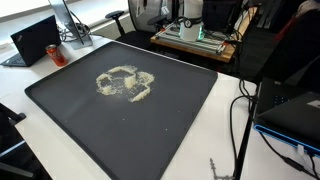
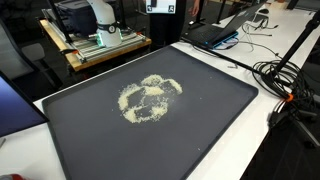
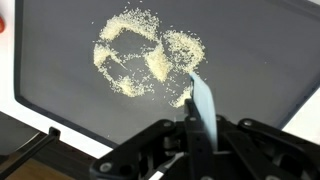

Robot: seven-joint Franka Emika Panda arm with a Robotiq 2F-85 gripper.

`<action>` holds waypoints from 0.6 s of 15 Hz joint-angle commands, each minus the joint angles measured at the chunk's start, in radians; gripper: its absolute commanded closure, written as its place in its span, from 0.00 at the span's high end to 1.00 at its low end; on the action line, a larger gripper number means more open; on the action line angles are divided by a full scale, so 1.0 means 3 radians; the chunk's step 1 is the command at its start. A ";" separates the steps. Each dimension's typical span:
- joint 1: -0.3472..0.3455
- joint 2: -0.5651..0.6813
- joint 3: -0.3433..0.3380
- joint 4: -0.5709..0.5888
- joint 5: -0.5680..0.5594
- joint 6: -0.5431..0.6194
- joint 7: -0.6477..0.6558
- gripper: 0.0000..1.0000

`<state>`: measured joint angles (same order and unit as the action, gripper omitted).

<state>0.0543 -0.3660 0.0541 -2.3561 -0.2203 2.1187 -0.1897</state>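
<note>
In the wrist view my gripper [image 3: 193, 128] is shut on a thin pale blue flat card or scraper [image 3: 203, 100] that stands on edge and points toward the grains. A scatter of pale yellowish grains [image 3: 145, 62] lies in loops on a dark tray [image 3: 250, 50]. The card's tip is at the near right edge of the scatter; I cannot tell whether it touches the tray. The grains [image 1: 125, 84] [image 2: 150, 98] and the tray [image 1: 170, 120] [image 2: 210, 110] show in both exterior views. The gripper itself is out of both exterior views.
The tray lies on a white table [image 1: 225, 130]. A laptop [image 1: 35, 42] stands at one corner and another laptop [image 2: 225, 32] at a far edge. Black cables [image 2: 285, 80] run beside the tray. The robot's base [image 2: 100, 22] stands on a wooden stand behind it.
</note>
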 commanded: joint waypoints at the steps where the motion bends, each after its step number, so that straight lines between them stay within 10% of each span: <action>1: 0.0014 -0.0019 -0.0013 0.0005 -0.0004 -0.0011 0.0003 0.04; 9: -0.0099 0.0654 0.0228 0.0372 -0.0528 0.0004 0.0712 0.01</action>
<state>0.0451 -0.3079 0.0690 -2.3303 -0.2735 2.1188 -0.1079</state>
